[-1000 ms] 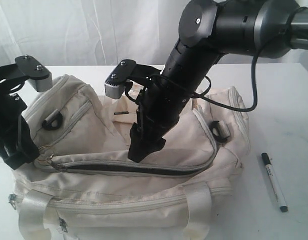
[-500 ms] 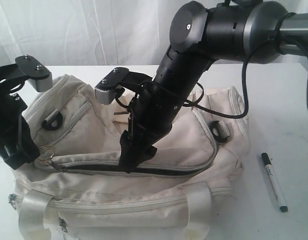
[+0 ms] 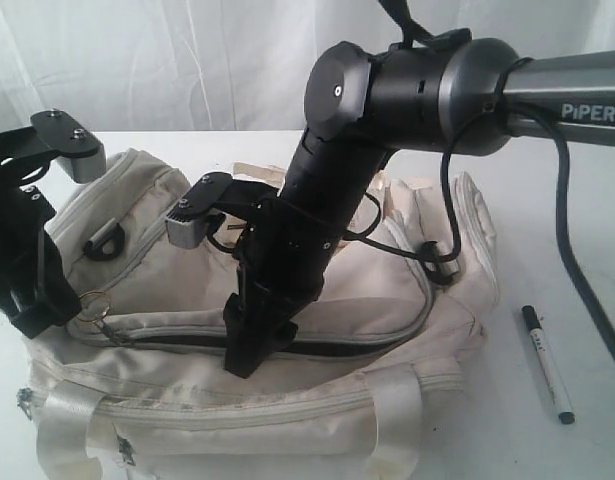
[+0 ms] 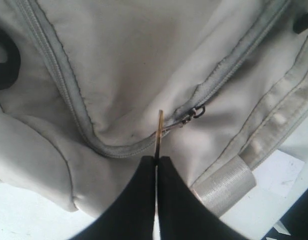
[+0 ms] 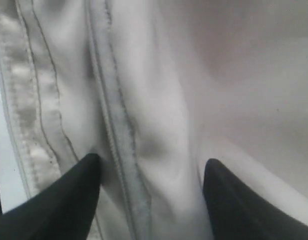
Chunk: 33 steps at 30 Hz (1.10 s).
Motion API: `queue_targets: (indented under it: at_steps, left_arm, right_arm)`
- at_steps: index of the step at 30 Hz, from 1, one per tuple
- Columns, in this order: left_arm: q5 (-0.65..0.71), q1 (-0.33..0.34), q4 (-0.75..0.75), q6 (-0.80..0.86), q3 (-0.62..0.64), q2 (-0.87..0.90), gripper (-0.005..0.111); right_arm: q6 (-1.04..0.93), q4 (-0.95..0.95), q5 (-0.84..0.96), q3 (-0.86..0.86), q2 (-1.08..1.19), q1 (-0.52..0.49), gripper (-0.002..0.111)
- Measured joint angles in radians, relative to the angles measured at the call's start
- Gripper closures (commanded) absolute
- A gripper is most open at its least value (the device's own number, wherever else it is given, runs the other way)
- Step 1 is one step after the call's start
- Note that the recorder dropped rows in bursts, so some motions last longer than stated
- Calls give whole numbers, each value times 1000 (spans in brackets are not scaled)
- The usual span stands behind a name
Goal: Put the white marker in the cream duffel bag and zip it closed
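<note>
**Marker outside the bag, both grippers at the zipper**

Nearest you, the cream duffel bag (image 3: 187, 405) fills the front of the table (image 3: 577, 200), with its shiny webbing handles (image 3: 397, 420) draped over the front face. To its right and apart from it, the white marker (image 3: 547, 365) lies flat on the table, black cap pointing away from you. Behind the handles, the main zipper (image 3: 177, 340) shows a dark gap. Your right gripper (image 3: 249, 355) presses down there with its jaws spread. Its fingers (image 5: 76, 192) straddle a fold of fabric and grasp nothing. At the bag's left end, your left gripper (image 3: 32, 305) is clenched on the metal ring pull (image 4: 159, 131).
</note>
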Motion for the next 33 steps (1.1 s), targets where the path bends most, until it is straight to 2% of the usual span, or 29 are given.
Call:
queue_targets:
  at_steps: [3, 6, 7, 26, 33]
  left_arm:
    - [0, 0, 0, 0, 0, 0, 107]
    - [0, 0, -2, 0, 0, 0, 107]
    - [0, 0, -2, 0, 0, 0, 107]
    - [-66, 0, -5, -41, 0, 0, 107]
    - [-64, 0, 146, -161, 0, 0, 107]
  right_arm:
    - [-8, 0, -2, 0, 0, 2, 79]
    - [-9, -13, 1, 0, 0, 4, 105]
    - [-9, -25, 3, 0, 0, 4, 108]
    - [29, -141, -35, 0, -54, 6, 108]
    - [44, -154, -39, 0, -54, 6, 108]
